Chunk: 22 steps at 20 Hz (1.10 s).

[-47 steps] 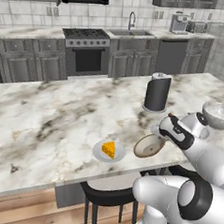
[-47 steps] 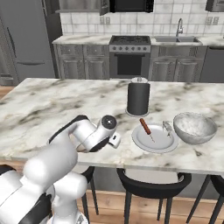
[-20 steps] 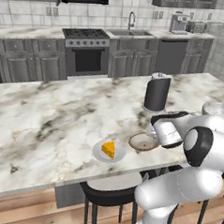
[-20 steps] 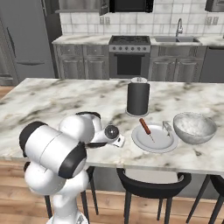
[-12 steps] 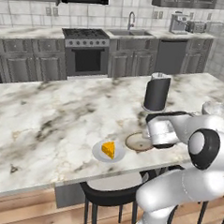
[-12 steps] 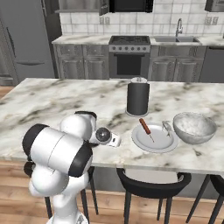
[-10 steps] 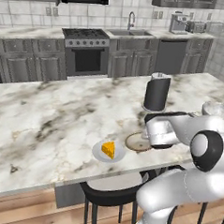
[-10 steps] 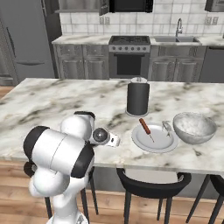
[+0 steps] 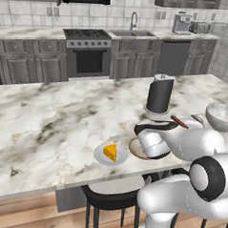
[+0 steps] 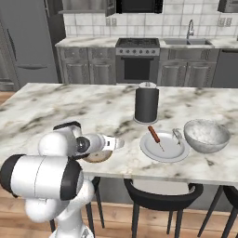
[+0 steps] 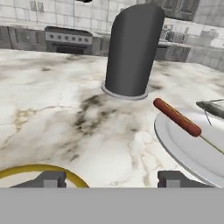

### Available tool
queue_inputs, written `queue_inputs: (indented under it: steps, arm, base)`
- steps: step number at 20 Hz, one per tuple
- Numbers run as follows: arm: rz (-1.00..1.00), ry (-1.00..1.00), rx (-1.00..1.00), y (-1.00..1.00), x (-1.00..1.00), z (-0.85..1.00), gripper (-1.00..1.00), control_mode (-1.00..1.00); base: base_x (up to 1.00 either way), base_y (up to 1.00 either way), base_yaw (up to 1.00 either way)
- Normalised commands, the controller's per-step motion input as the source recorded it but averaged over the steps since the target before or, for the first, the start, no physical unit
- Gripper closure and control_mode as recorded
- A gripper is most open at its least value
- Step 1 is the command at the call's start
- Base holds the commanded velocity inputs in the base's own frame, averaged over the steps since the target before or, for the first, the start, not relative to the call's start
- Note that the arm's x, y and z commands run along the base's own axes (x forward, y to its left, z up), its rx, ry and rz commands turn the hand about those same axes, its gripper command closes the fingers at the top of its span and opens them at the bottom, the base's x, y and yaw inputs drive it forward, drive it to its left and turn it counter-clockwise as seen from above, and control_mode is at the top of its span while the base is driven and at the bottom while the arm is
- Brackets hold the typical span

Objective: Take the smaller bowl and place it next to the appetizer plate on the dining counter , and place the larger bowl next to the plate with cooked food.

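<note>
The smaller bowl [image 9: 134, 148], tan with a darker rim, rests on the dining counter [image 9: 48, 126] just right of the appetizer plate [image 9: 110, 154] with its orange wedge. My gripper [image 9: 144, 144] sits low over the bowl's right side and is open. In the hand view my gripper [image 11: 111, 179] has its fingertips [image 11: 50, 178] wide apart, and the smaller bowl [image 11: 41, 169] shows as a yellow rim arc by the left one. The larger bowl [image 10: 206, 135], grey marble, stands beside the plate with a sausage [image 10: 165, 147]. From the right, the smaller bowl [image 10: 97, 156] lies under my gripper [image 10: 117, 143].
A tall black cylinder [image 9: 159, 94] stands upright on the counter behind the bowl and the sausage plate [image 11: 188, 144]. Dark stools [image 10: 160, 195] are tucked under the counter's near edge. Stove and sink line the far wall.
The jaws have opened and let go of the smaller bowl's rim; the bowl now lies on the counter beside the appetizer plate. The hand has shifted slightly left.
</note>
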Motion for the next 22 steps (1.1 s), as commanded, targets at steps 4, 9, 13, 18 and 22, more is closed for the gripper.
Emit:
queue_inputs:
  steps: [4, 9, 13, 18, 22]
  arm:
    - [-0.02, 0.06, -0.35, -0.58, -0.11, 1.0, -1.0, -1.0]
    - [-0.03, 0.12, -0.29, -0.64, -0.25, 1.0, -1.0, -1.0]
    - [-0.01, 0.03, -0.27, -0.4, -0.58, 1.0, -1.0, -1.0]
    - [0.0, 0.0, -0.32, -0.19, -0.6, 1.0, -1.0, -1.0]
    - [0.0, 0.0, -0.37, 0.0, -0.81, 1.0, -1.0, -1.0]
  base:
    - [0.0, 0.0, 0.0]
    - [0.0, 0.0, 0.0]
    - [0.0, 0.0, 0.0]
    - [0.0, 0.0, 0.0]
    - [0.0, 0.0, 0.0]
